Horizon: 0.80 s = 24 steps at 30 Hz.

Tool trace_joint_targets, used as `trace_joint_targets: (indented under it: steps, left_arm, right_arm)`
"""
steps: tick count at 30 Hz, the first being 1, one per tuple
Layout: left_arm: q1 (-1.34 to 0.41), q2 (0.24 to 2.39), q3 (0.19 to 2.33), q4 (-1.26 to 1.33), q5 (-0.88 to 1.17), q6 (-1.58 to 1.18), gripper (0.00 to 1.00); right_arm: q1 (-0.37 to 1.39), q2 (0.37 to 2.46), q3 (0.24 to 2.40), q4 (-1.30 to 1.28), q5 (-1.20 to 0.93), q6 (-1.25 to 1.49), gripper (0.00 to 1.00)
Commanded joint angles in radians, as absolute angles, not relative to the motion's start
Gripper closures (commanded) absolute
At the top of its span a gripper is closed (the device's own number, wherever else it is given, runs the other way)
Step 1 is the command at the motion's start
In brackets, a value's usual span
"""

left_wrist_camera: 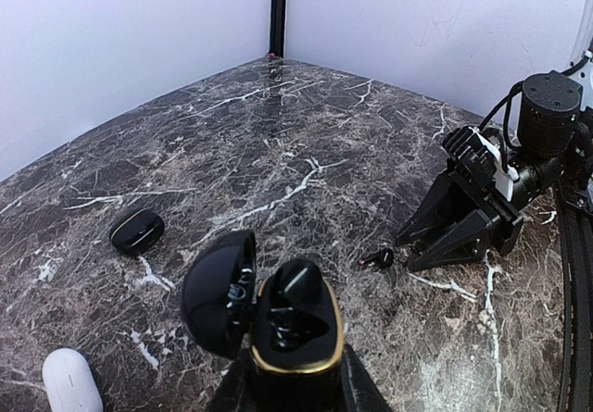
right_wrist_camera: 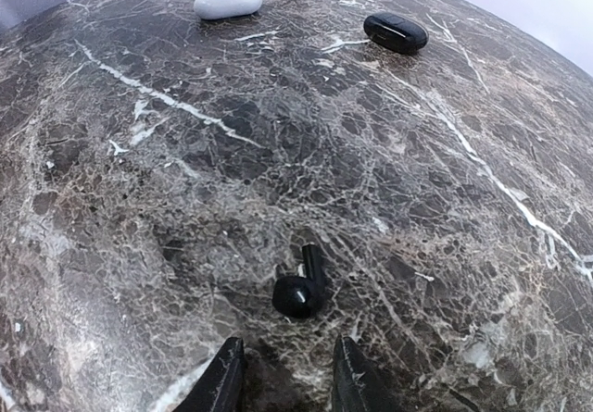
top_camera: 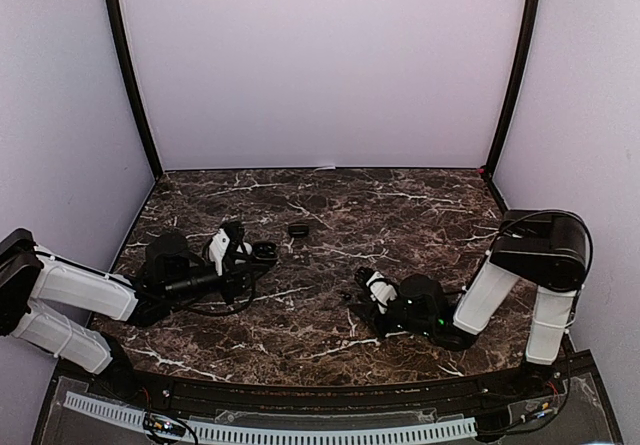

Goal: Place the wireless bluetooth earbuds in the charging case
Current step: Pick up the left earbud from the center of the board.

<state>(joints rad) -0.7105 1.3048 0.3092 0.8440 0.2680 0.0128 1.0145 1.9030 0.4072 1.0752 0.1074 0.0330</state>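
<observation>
Left gripper (left_wrist_camera: 287, 389) clamps an open black case (left_wrist_camera: 292, 324), lid swung left. Right gripper (right_wrist_camera: 289, 380) stands narrowly open, empty, a loose black bud (right_wrist_camera: 300, 290) just ahead of it on the table (right_wrist_camera: 139, 199).

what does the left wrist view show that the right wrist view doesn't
Only left wrist: the open black case gripped by the left gripper, and the right gripper from outside. Both: that gripper's fingers apart, just short of the loose black earbud, the closed black case, the white case, the marble table.
</observation>
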Motion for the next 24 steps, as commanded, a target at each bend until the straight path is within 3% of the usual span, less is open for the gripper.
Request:
trace_joint_targets:
  steps: [1, 15, 24]
  left_arm:
    - [-0.707, 1.290, 0.290, 0.885, 0.265, 0.011, 0.90]
    - [-0.708, 1.292, 0.292, 0.874, 0.247, 0.034, 0.90]
    - [-0.708, 1.299, 0.292, 0.880, 0.250, 0.032, 0.90]
  right_arm:
    - [1.016, 1.943, 0.426, 1.038, 0.114, 0.012, 0.68]
    - [0.988, 1.985, 0.478, 0.995, 0.081, 0.013, 0.71]
    - [0.985, 2.008, 0.512, 0.961, 0.115, 0.015, 0.77]
